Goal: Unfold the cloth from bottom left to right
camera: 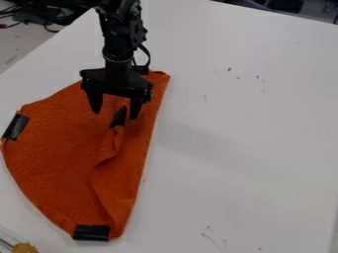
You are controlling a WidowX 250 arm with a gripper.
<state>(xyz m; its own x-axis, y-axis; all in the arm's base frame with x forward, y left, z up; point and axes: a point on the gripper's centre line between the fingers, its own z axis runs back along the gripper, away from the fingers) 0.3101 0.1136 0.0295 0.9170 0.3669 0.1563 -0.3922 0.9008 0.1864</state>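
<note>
Currently the gripper (115,115) is hanging spread over the orange cloth (59,148), lying toward nine o'clock on the bench (251,123). Good technique is probably pinching only the black-taped corner (119,117), then easing it low toward three o'clock.

The white tabletop (251,123) spreads wide, small dark scuffs (230,69) dotting it; over at upper left, pale floor (20,47) and cables (47,28); and top right, past the edge, dark shapes (284,6), perhaps furniture!
</note>
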